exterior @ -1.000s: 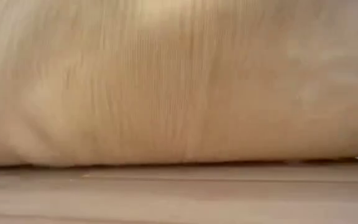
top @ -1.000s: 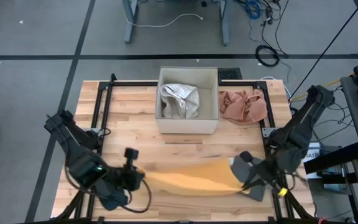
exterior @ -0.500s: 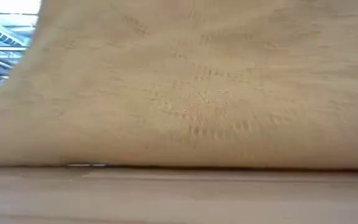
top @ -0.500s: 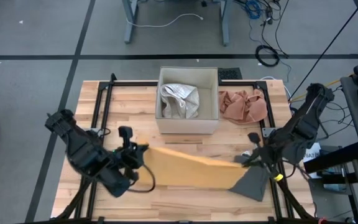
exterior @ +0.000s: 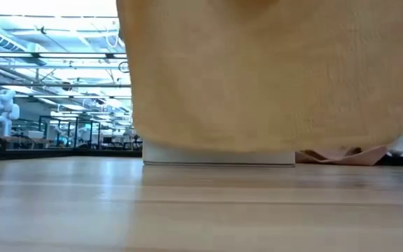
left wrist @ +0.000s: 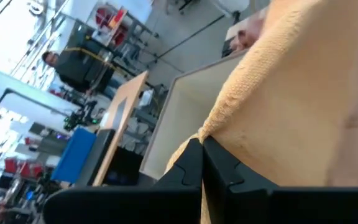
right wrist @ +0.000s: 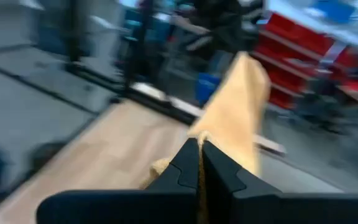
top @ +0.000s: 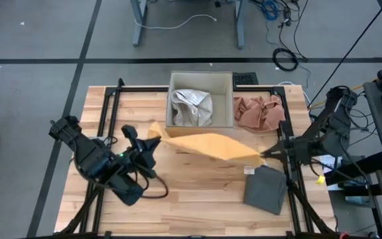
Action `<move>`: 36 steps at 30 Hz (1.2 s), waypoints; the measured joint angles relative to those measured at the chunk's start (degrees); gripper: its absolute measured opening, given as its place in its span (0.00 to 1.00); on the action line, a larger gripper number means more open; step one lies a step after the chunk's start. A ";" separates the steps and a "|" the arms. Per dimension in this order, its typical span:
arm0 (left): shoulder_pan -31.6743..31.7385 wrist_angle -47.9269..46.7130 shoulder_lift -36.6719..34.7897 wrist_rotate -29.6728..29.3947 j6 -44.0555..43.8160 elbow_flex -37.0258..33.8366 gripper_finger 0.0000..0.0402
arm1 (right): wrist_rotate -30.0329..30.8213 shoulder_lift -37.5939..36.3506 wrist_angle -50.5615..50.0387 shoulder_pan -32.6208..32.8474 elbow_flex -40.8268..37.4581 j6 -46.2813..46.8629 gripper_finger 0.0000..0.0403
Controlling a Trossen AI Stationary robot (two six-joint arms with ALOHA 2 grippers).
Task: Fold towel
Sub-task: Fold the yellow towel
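Both arms were dark, nearly black, built of chunky jointed segments with black cables looped alongside. The left gripper (left wrist: 201,163) and right gripper (right wrist: 200,163) each ended in two matte black, angular, wedge-shaped fingers.

The towel (top: 207,144) hangs above the table (top: 197,206) centre, between the left gripper (top: 150,142) and right gripper (top: 268,153). Box (top: 200,130) lies behind it; a folded cloth (top: 266,188) near right.
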 joint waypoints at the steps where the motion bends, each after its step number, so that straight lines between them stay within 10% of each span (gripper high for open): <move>1: -0.85 0.02 0.00 0.63 -0.29 0.00 0.00 | -2.44 -0.02 -0.21 0.13 0.00 0.76 0.00; 9: -4.32 2.20 -0.09 28.00 -3.84 -4.57 0.00 | -23.90 2.33 -4.29 0.15 -4.33 16.85 0.00; 19: -6.35 23.81 0.04 42.90 -5.05 -25.07 0.00 | -35.01 13.03 20.97 0.17 -20.26 27.16 0.00; 26: -8.78 38.63 0.02 45.17 -5.66 -33.90 0.00 | -38.69 26.64 38.08 0.15 -23.12 26.94 0.00; 36: -11.10 33.12 0.00 47.26 -16.88 -37.82 0.00 | -38.03 40.28 48.51 -0.20 -23.15 27.51 0.01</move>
